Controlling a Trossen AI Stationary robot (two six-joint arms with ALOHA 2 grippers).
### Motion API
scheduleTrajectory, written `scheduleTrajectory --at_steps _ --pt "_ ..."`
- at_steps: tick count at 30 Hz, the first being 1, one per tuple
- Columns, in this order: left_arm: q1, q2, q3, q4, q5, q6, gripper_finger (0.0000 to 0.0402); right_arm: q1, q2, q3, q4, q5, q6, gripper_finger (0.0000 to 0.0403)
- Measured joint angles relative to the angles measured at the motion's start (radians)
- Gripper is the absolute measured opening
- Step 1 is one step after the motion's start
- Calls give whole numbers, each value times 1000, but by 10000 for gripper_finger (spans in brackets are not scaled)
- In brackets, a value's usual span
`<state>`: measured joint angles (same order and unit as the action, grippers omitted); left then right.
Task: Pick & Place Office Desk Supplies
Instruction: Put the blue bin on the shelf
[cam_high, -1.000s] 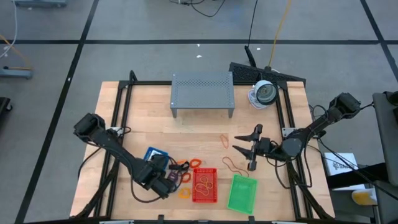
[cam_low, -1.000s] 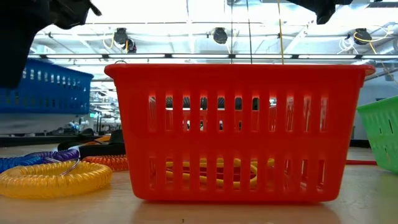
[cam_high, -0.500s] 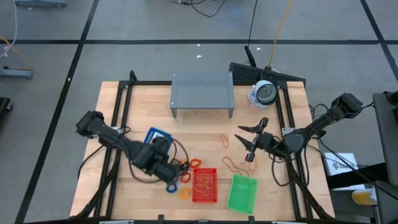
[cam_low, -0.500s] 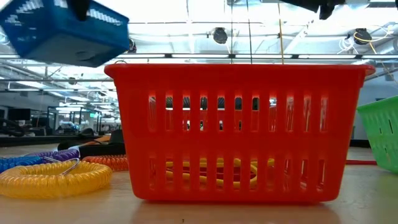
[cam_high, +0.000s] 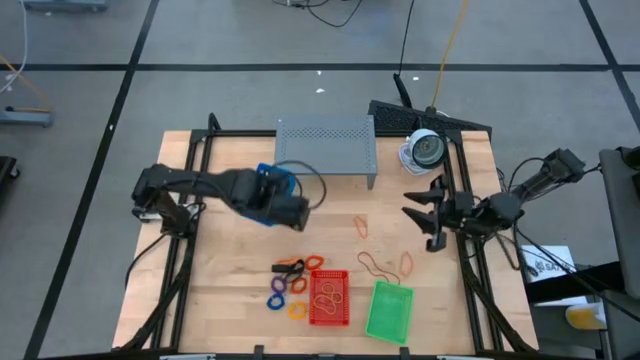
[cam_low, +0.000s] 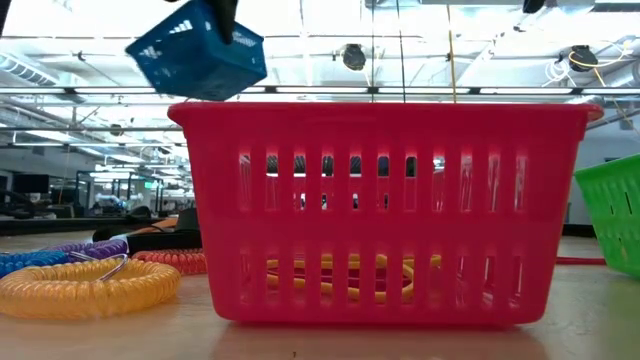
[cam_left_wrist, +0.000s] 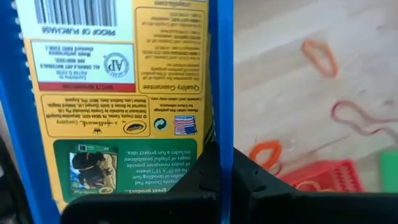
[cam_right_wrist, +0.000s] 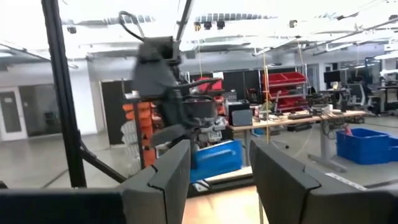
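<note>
The left arm is reaching across from the table's left edge toward the middle, its forearm running nearly level above the wood. The left gripper (cam_high: 283, 203) is pinching the wall of the blue mesh tray (cam_high: 274, 186), fingers (cam_left_wrist: 205, 177) pressed together on the thin plastic rim, and the tray is hanging in the air just in front of the grey perforated shelf (cam_high: 326, 148). From table height the tray (cam_low: 197, 52) is showing tilted, one corner dipping, above the rim of the red tray (cam_low: 380, 210). A yellow-and-green doodle pad (cam_left_wrist: 121, 93) is lying inside the blue tray, its printed back facing the wrist camera.

The right arm is stretching in from the right edge, wrist bent, with the right gripper (cam_high: 430, 212) hovering over the table's right rail, fingers (cam_right_wrist: 163, 177) spread apart and holding nothing.

On the wood near the front edge, the red tray (cam_high: 329, 297) is sitting with yellowish bands inside, the green tray (cam_high: 389, 310) just beside it on the right. Coiled rings (cam_high: 283, 293) in orange, purple and yellow are lying to the red tray's left, and thin reddish rubber bands (cam_high: 377, 264) are scattered between the trays and the right gripper.
</note>
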<state>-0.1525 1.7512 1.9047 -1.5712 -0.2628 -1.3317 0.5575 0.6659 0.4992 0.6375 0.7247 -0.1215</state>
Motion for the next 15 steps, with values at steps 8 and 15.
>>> scheduleTrajectory --at_steps 8,15 --pt "170 0 67 10 -8 70 1 0 -52 0 4 -22 61 155" --pt "322 14 68 114 -9 180 1 -20 -53 -1 29 68 69 155"
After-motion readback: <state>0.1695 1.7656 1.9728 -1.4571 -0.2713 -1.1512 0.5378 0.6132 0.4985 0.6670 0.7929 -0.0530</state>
